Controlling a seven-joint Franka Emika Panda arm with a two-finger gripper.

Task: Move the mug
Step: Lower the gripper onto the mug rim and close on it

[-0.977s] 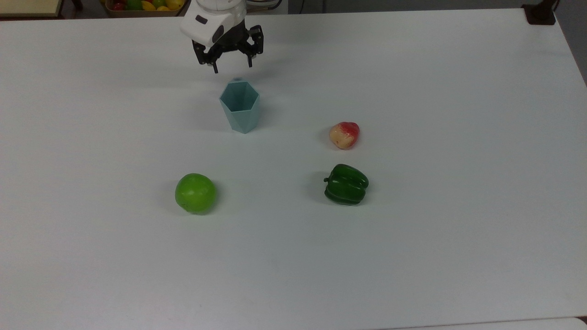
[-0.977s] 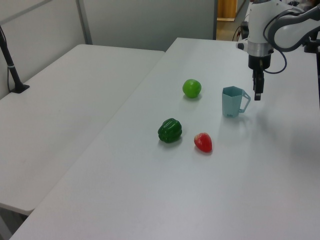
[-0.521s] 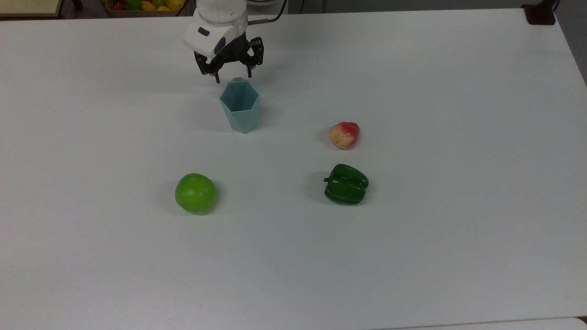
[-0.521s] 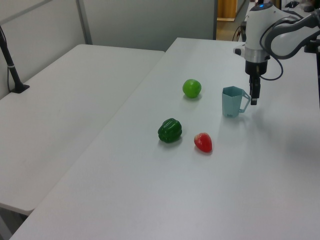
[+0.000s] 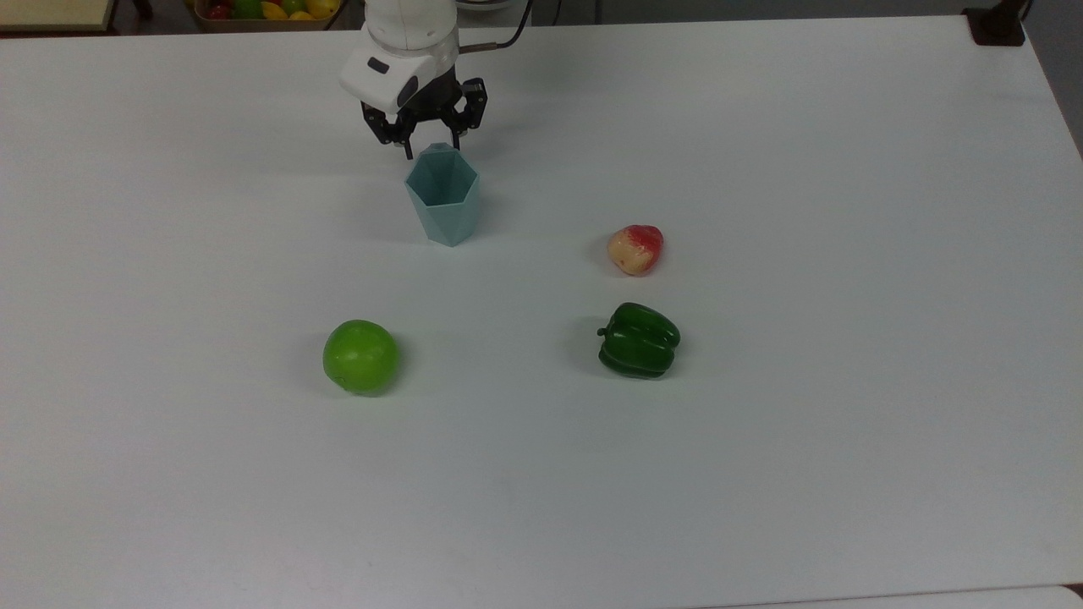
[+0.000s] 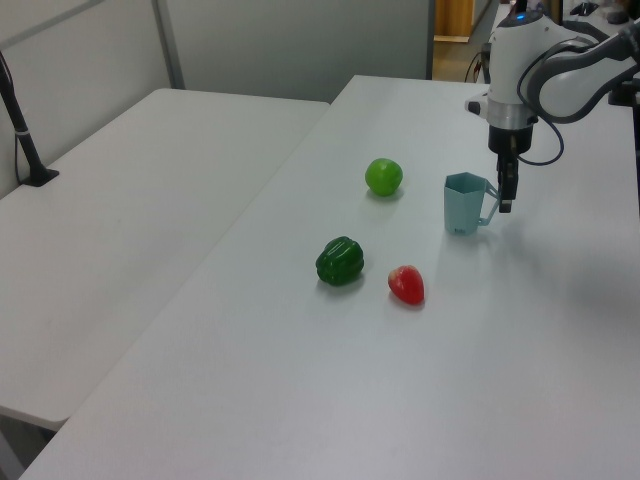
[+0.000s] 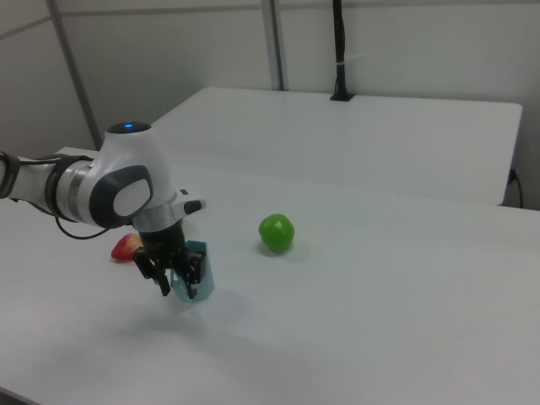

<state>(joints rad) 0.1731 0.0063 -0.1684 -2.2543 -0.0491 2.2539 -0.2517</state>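
We see the gripper (image 5: 431, 149) with its jaws spread apart, one finger on each side of the mug's handle (image 6: 489, 203), holding nothing yet. In the top view it hangs at the 12 o'clock edge of the mug (image 5: 442, 195); in the left view the fingers (image 6: 508, 190) stand just beside the handle, at the mug's 3 o'clock.

The mug stands upright on the white bench (image 5: 761, 465), in the far part of it as the top view shows. We judge it light and stiff, with a matte surface that should not slip much. The faceted sides taper downward, so a hold on the body could slide; the small handle, or the rim wall, looks the safer place to take it. Being tall and narrow at the foot, it may tip if pushed sideways.

Further out lie a red-and-yellow fruit (image 5: 635, 249) at 4 o'clock from the mug, a green pepper (image 5: 639, 340) beyond it, and a green apple (image 5: 360, 356) at 7 o'clock, all well apart.
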